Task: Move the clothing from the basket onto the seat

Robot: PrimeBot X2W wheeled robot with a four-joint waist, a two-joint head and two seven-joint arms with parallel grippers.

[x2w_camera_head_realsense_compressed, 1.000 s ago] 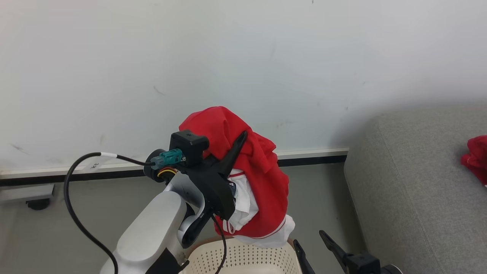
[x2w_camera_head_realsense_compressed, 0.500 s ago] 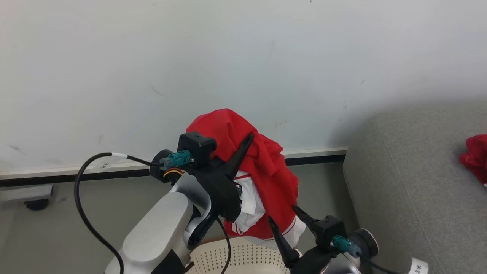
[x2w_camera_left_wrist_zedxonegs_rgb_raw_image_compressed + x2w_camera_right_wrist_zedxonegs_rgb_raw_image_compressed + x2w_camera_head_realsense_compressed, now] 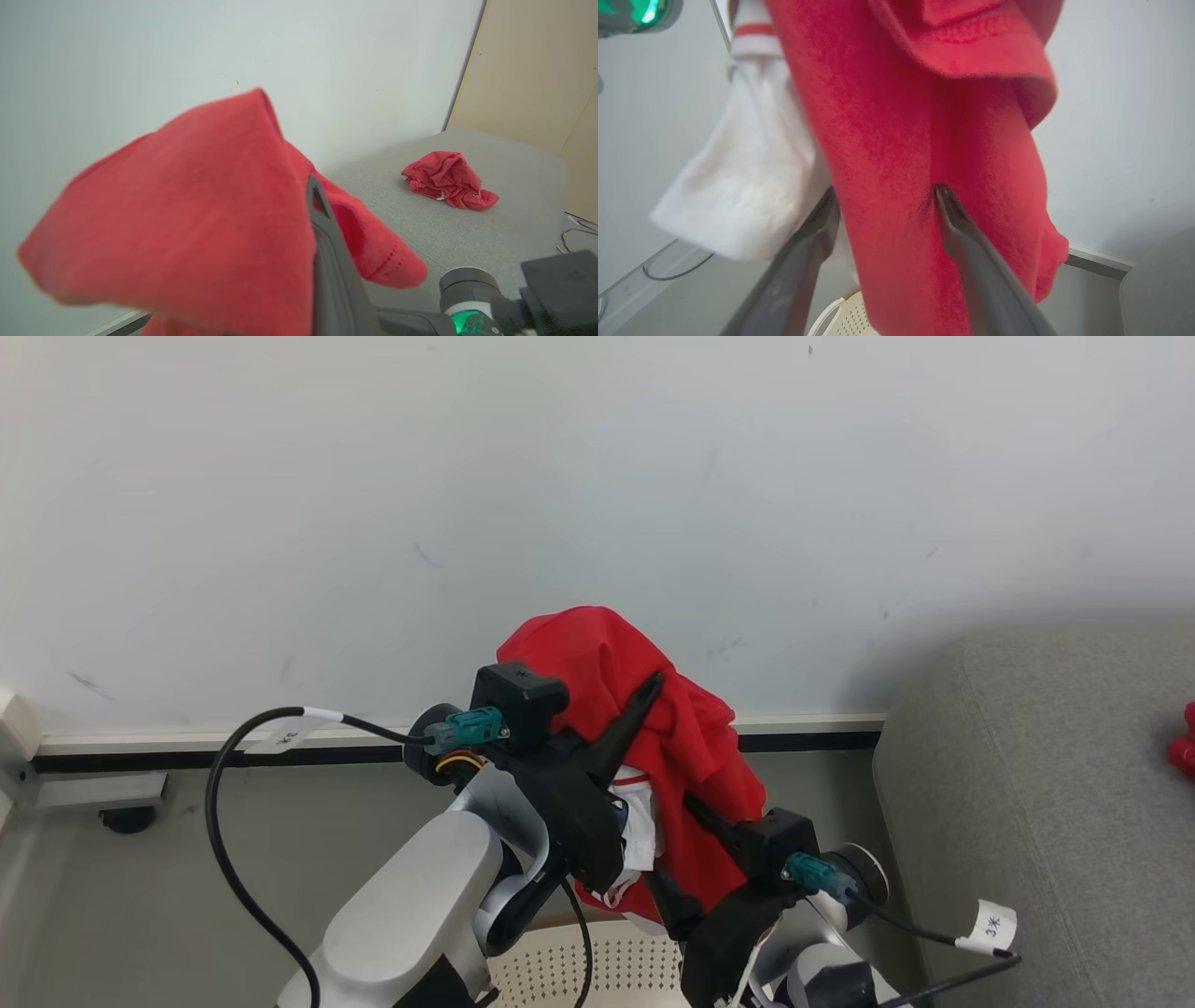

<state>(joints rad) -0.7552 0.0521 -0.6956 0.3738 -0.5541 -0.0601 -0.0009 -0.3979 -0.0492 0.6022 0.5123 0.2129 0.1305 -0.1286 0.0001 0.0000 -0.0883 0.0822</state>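
– Counting the red pieces, what do you get?

– Two. One red garment hangs bunched from the left gripper, high above the basket and in front of the white wall. That gripper's fingers are pinched tight on the fabric. A second red garment lies crumpled on the seat, well apart from the first.

– And the rest?

– One basket, one seat, two grippers. The right gripper has its jaws spread wide, with the lower part of the hanging cloth between them (one finger looks pressed against the red; I cannot tell whether the other touches).

– Materials and shapes?

– Both garments are soft, with a fine knitted surface. The held one also shows a white panel with a thin red stripe near its top. The basket is cream plastic pierced with rows of small holes, with a brown band at its rim. The seat is grey woven upholstery with rounded edges. The gripper fingers are long, dark and tapered to points.

– What does one view give that another doesn't?

– The head view puts the basket directly below the held garment and catches a sliver of the second garment at its far right edge. The left wrist view shows that second garment whole, out on the cushion, with a beige panel behind the seat. The right wrist view shows the spread jaws and the white cloth close up, somewhat blurred.
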